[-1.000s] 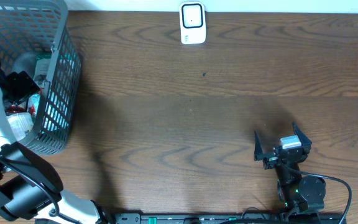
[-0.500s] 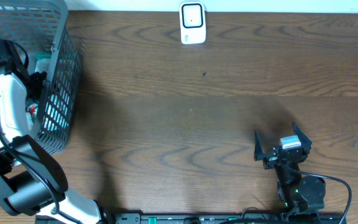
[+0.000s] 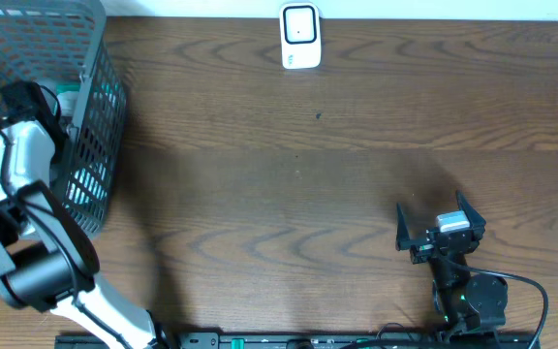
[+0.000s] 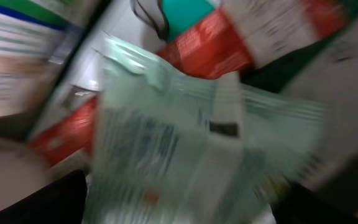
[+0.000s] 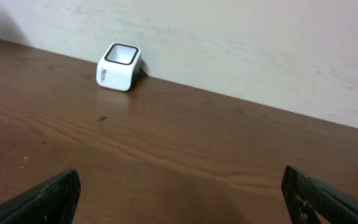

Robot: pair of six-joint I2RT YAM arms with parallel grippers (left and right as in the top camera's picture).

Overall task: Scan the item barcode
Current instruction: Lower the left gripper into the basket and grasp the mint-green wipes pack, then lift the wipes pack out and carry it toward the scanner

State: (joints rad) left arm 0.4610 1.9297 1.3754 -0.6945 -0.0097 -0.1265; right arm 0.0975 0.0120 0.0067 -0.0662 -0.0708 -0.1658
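Two tools, neither holding anything. The left tool [image 4: 180, 208] is down inside the basket [image 3: 95, 116] at 10 o'clock, with its fingers spread wide at the lower corners of the wrist view. A pale green packet [image 4: 185, 137] lies right under it, between them. That view is blurred, so I can't tell whether the fingers touch the packet, and no barcode is readable. Red packs [image 4: 210, 37] and other wrappers crowd round the packet at its 12 and 9 o'clock. The right tool [image 3: 441, 230] is at 5 o'clock over the desk [image 3: 289, 194], spread and empty. It faces the scanner [image 3: 299, 37], which stands at 12 o'clock by the far edge, well apart from both tools. Progress looks early, at the pick stage: no item is out of the basket and nothing is near the scanner. What's left is closing on one item, lifting it clear of the basket wall, carrying it to 12 o'clock and turning its barcode to the scanner window.
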